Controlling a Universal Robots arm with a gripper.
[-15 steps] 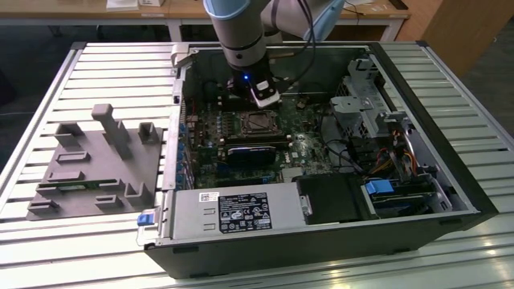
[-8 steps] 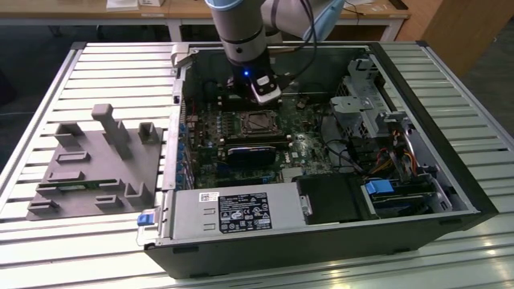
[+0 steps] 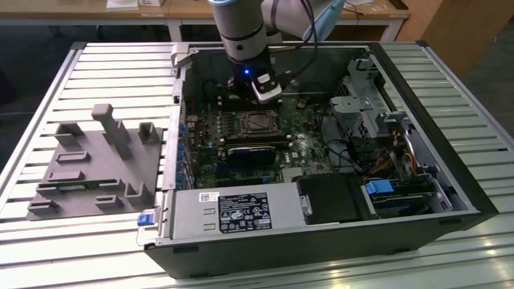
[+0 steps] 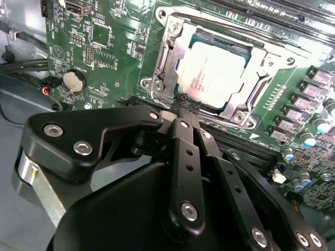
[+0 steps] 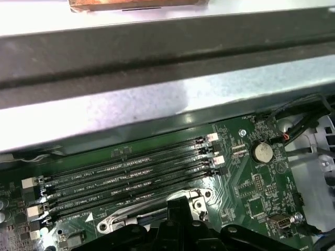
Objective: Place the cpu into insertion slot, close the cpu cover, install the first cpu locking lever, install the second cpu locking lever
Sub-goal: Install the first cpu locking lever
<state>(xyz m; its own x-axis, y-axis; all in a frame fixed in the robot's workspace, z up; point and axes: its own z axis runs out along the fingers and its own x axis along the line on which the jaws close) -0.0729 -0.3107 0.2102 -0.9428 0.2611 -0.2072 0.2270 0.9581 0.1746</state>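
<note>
cpu flat in insertion slot — cpu cover down | jaws pinched together, empty

Hand tips just beside cpu cover; memory slots close behind; case wall beyond them blocks retreat.

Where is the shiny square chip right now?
In the second wrist view the cpu lies in the insertion slot on the green motherboard, under the cpu cover, just beyond the pincer tips and beside the long black memory slots.
</note>
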